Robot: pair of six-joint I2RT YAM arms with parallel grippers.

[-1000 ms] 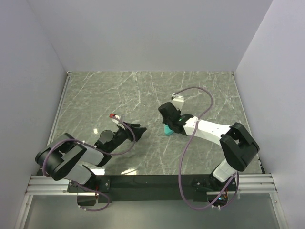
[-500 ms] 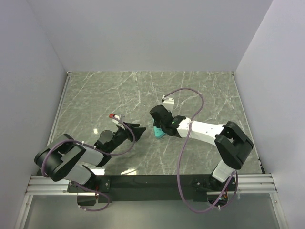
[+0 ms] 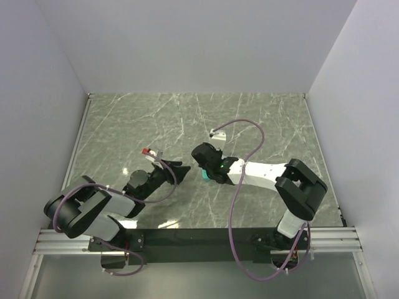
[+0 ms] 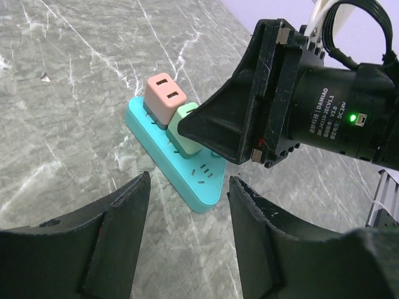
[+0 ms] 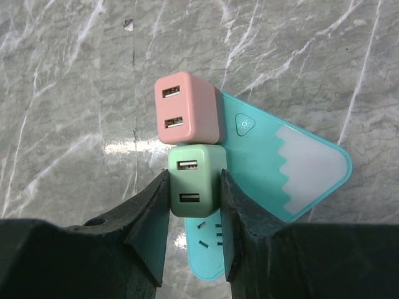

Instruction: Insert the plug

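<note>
lots of bare table (image 3: 137, 118) around, walls (image 3: 187, 43) well away. my right gripper (image 5: 194, 187) squeezes the green plug (image 5: 196, 177) on the teal strip (image 5: 312, 168), mid-table, just beside a pink plug (image 5: 187, 109). my left gripper (image 4: 187, 187) is spread apart, holding nothing.

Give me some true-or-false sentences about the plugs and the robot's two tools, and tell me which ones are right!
1. The right tool is shut on the green plug. True.
2. The left tool is holding the pink plug. False: the left tool is open and empty, and the pink plug sits on the power strip.
3. The pink plug and the green plug are right next to each other. True.
4. The power strip is red. False: it is teal with a white patch.
</note>
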